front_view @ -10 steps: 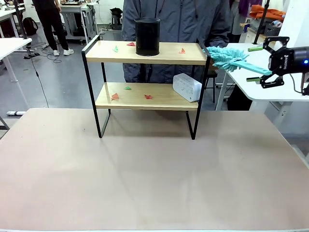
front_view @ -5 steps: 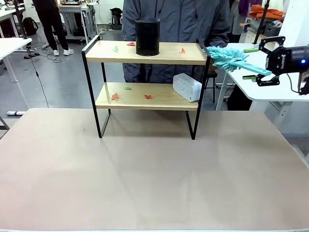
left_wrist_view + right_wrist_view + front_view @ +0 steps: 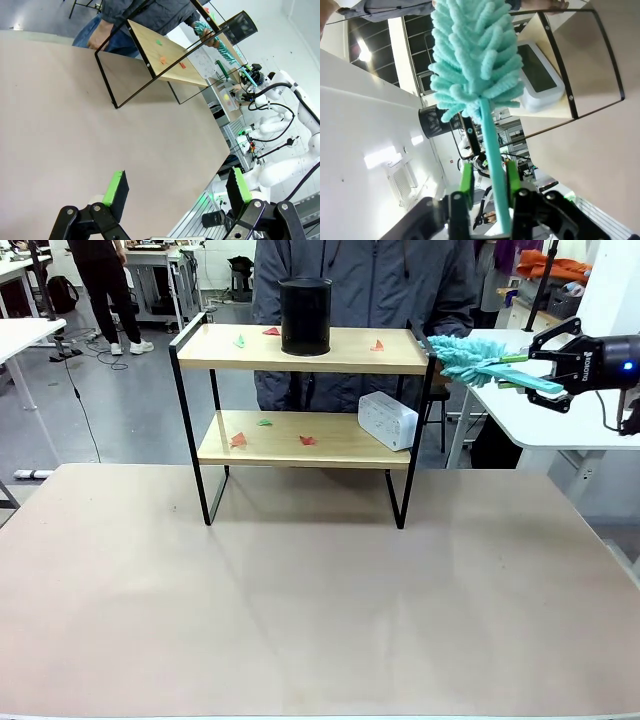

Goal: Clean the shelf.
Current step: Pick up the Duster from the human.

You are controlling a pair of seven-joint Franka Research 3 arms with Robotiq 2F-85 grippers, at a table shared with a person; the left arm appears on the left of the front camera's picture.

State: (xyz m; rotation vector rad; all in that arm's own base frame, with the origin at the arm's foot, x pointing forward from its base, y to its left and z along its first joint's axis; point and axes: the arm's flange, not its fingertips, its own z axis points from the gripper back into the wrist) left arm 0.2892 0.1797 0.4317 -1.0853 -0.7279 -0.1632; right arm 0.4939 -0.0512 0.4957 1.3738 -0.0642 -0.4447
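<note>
We see our right gripper (image 3: 522, 372) at the far right, its green pads (image 3: 466, 181) pinched on the thin handle of a teal duster (image 3: 470, 358) – the fluffy head lies just beside the top right corner of the shelf (image 3: 220, 346). The shelf stands mid-table at the far side, carrying a black cylinder (image 3: 305, 315), a white box (image 3: 387, 420) and coloured scraps (image 3: 238, 440). Our left gripper (image 3: 177, 186) hangs over bare tabletop (image 3: 75, 130) – jaws spread wide, holding nothing.

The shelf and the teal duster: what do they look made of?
The shelf: pale matte boards, likely wood or laminate; thin black frame, probably painted metal. The duster: fluffy teal strands, seemingly microfibre; smooth teal handle, likely plastic.
</note>
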